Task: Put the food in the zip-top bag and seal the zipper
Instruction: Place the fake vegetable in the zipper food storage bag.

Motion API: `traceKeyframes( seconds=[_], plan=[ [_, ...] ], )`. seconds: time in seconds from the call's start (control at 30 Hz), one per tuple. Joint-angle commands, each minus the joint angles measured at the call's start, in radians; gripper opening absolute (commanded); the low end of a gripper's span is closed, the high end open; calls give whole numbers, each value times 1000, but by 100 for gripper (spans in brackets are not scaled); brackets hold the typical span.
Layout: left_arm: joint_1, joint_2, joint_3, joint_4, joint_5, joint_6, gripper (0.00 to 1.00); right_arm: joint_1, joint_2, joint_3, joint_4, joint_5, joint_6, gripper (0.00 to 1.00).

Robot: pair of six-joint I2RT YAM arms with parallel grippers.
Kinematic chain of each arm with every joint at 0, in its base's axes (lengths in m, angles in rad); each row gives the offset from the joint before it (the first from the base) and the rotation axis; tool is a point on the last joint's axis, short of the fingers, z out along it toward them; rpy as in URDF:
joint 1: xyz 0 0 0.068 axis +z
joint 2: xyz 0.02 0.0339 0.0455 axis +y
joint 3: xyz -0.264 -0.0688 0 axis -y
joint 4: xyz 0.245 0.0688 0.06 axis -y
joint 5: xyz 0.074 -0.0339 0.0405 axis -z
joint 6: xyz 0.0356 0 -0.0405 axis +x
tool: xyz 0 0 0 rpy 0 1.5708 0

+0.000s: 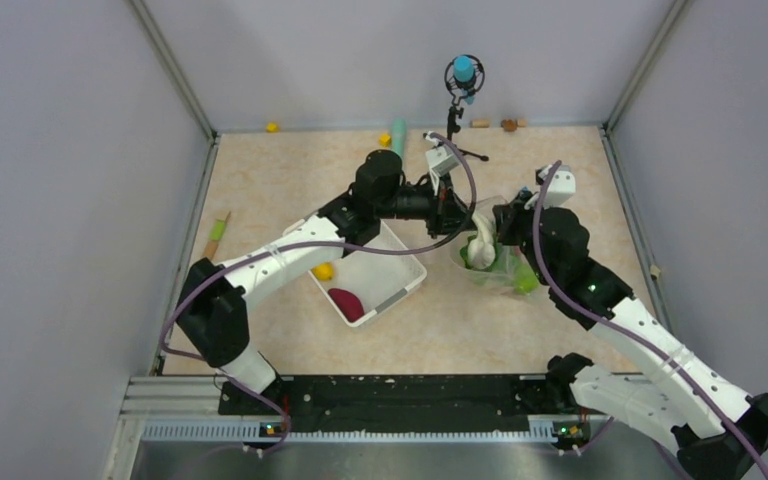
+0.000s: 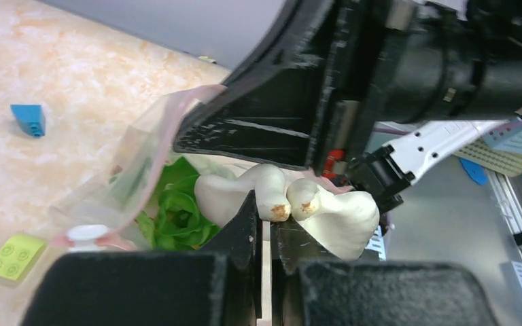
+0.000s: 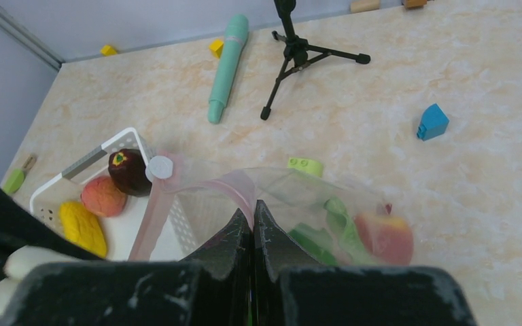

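Zip-top bag [image 3: 287,193], zipper [image 3: 151,219] partly behind right tool [image 3: 253,214].

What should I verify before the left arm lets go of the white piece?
1. Left jaws grip the white piece: ok.
2. Right jaws shut on the rim of the bag: ok.
3. White piece over the bag mouth: ok; the top view shows it over the bag's opening.
4. Room in the bag beside the cabbage and apple: looks ok.
5. Basket emptied: not ok; corn, orange piece and maroon root lie in it.
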Motion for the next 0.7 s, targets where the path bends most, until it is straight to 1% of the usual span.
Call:
traceKeyframes(
  seconds=[0.0, 0.07, 0.17, 0.3, 0.4, 0.53, 0.67],
  plan=[
    [-3, 24, 79, -22, -110, -18, 0, 5, -28, 15, 52, -9, 10, 0],
    [-4, 36, 90, -56, -199, -27, 0, 4, -29, 12, 56, -7, 11, 0],
    [-22, 47, 98, -96, -280, -25, 0, 6, -31, 8, 67, -9, 13, 0],
    [-76, 54, 90, -145, -482, 36, 0, 5, -42, 4, 71, -10, 15, 0],
    [-92, 62, 93, -175, -538, 52, 0, 4, -50, -1, 76, -5, 17, 0],
    [-115, 66, 96, -218, -577, 86, 0, 5, -64, -8, 87, -10, 20, 0],
    [-153, 86, 157, -305, -658, 106, 0, 5, -75, -14, 102, -24, 14, 0]
  ],
)
